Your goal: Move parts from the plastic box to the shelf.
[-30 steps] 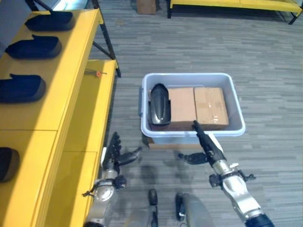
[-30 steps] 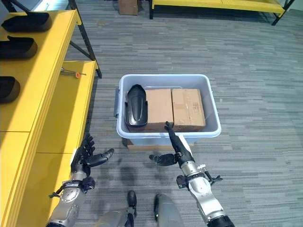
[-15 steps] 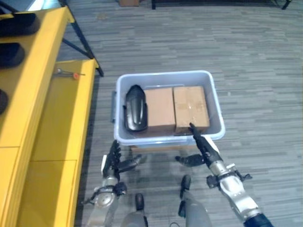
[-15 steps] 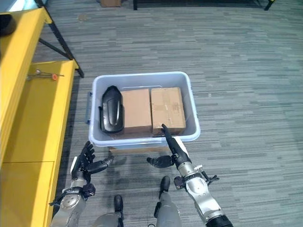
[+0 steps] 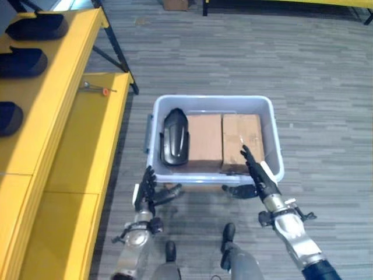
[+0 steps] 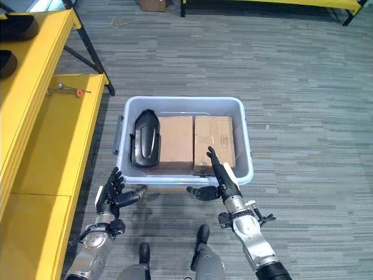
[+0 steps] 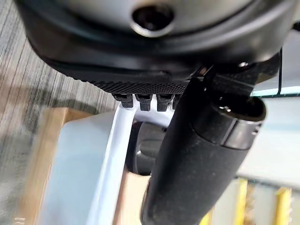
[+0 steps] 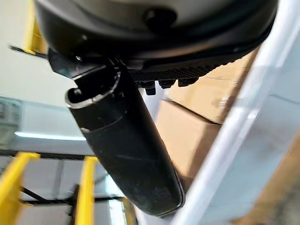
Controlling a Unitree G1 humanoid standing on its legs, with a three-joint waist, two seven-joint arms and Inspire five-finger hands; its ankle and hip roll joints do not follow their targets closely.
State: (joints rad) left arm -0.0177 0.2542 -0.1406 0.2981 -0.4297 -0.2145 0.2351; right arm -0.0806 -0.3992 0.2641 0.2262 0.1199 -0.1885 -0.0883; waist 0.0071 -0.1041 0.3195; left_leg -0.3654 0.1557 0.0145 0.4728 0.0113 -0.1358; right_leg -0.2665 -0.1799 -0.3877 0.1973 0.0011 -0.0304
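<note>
Since half a second ago both hands have drawn closer to the near rim of the plastic box (image 6: 242,146), and the right hand's fingertips now reach farther over that rim than before.

On the left runs the yellow shelf (image 5: 64,111), its upper level carrying dark parts (image 5: 23,60) in a row, with a small tool (image 5: 96,88) lying on the lower level near the far end. A strip of bare grey floor (image 6: 303,87) separates the shelf's edge from the box.

The left hand (image 6: 112,196) hangs low between the shelf and the box's near left corner, fingers straight and spread, thumb pointing toward the box, holding nothing. Its wrist view shows the white rim just past the fingers.

In the box, a black part (image 6: 145,139) lies against the left wall, lengthwise front to back. Beside it, touching, two cardboard boxes (image 6: 197,143) take up the remaining width to the right wall.

The right hand (image 6: 224,177) extends flat over the near rim at the right cardboard box, fingers straight, thumb out to the side below the rim, grasping nothing.

Right of the box the floor lies open.
</note>
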